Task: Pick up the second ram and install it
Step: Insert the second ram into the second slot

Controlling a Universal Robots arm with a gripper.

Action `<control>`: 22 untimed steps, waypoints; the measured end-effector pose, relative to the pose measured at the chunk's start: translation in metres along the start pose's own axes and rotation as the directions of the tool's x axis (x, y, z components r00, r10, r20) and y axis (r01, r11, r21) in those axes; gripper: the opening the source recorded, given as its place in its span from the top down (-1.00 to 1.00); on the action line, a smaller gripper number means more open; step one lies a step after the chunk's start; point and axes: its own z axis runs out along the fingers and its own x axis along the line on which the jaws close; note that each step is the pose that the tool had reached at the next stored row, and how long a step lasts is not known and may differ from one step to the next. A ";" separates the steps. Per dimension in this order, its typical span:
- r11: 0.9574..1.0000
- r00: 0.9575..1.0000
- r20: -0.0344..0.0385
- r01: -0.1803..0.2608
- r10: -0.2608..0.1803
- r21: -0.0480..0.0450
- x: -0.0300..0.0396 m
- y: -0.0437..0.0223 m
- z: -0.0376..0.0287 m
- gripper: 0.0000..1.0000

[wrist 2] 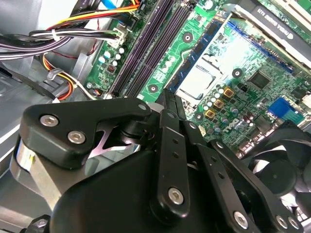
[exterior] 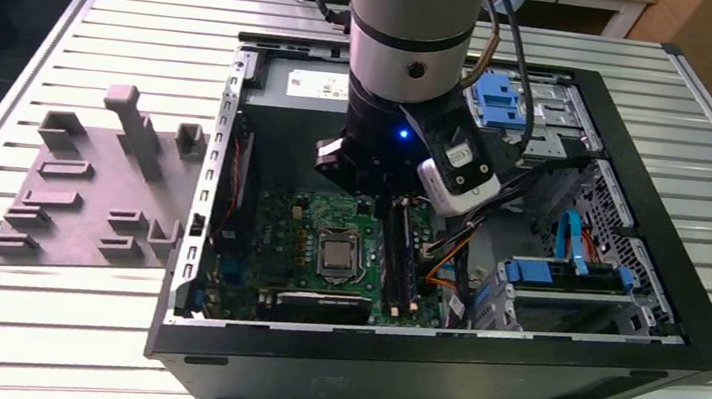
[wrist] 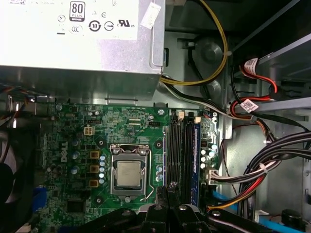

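Observation:
My gripper (exterior: 376, 200) is inside the open computer case, low over the green board (exterior: 307, 216) at the long black memory slots (wrist: 187, 155). In both wrist views its fingertips (wrist 2: 167, 97) stand almost together. A thin dark edge runs out from between them along the slot nearest the processor. I take it for the second ram (wrist: 172, 160), held on edge. Another stick with a blue label (wrist: 196, 155) sits in the outer slot. The gripper (wrist: 170, 188) hangs beside the processor socket (wrist: 129, 174).
The power-supply box (wrist: 77, 43) lies past the board. Bundled cables (wrist: 262, 165) crowd the side beyond the slots, and a black fan (wrist 2: 277, 170) is close by. Blue drive brackets (exterior: 502, 100) line the case. A grey tray (exterior: 88, 189) of raised blocks lies on the exterior view's left.

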 end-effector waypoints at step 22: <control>1.000 1.000 0.000 -0.003 0.003 0.000 -0.0026 -0.0003 0.0090 0.77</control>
